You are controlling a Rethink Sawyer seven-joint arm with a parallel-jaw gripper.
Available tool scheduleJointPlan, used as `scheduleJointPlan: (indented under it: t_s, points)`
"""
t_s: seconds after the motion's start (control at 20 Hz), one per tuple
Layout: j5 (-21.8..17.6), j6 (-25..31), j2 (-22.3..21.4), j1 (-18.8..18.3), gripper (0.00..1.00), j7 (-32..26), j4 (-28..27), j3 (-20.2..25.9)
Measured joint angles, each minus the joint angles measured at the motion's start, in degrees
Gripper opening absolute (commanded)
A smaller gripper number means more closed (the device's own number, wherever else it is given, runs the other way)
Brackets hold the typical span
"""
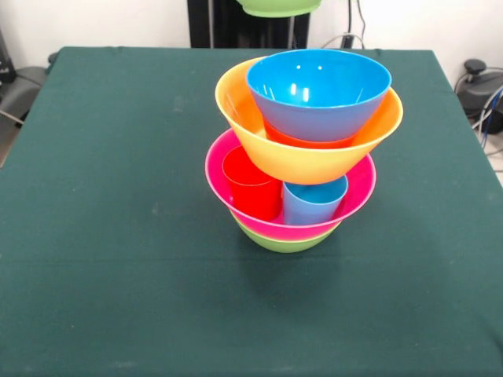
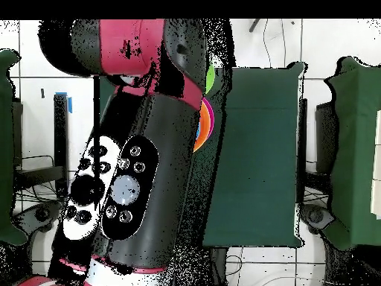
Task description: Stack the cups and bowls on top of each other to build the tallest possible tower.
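While your tower (image 1: 302, 149) stands mid-table (image 1: 118, 236), a green bowl (image 1: 279, 7) hangs at the top edge; the gripper is closed on it.

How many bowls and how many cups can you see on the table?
Bowls: 5, namely green, pink, yellow-orange, orange, blue
Cups: 2, namely red, light blue
Total: 7
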Motion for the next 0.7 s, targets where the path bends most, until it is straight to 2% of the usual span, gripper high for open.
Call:
scheduleJointPlan:
  t_s: [0.35, 0.7]
  points:
    - [-0.1, -2.6, -0.7, 0.0, 0.00, 0.0, 2.3, 1.8]
    - [-0.1, -2.7, -0.7, 0.0, 0.00, 0.0, 3.0, 2.8]
